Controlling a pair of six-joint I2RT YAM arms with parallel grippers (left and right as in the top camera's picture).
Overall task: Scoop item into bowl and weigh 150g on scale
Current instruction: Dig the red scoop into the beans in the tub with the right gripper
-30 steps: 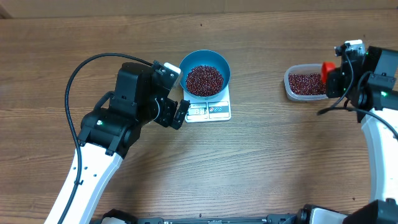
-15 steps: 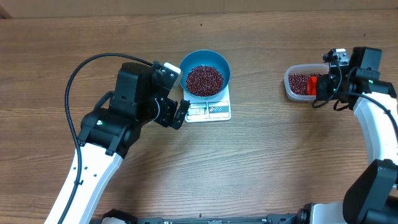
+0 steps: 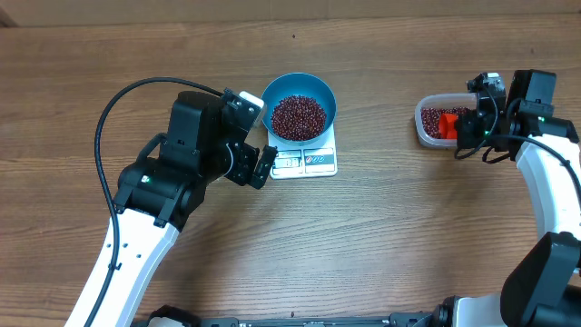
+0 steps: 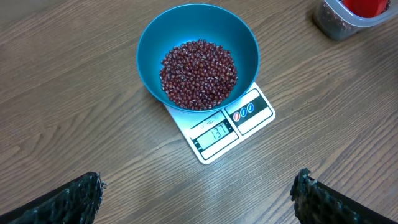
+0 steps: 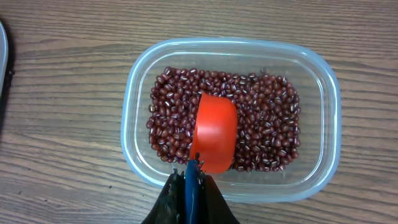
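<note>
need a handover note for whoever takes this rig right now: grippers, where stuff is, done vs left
Left gripper: open and empty, hovering over the table just short of the scale.
Right gripper: shut on the handle of the scoop, whose cup is down among the beans in the tub.
Bowl: sits on the scale with a heap of beans inside. The display looks like 137.
Done: most of the load is in the bowl.
Left: add a small top-up scoop from the tub to bring the reading to 150, then stop.
</note>
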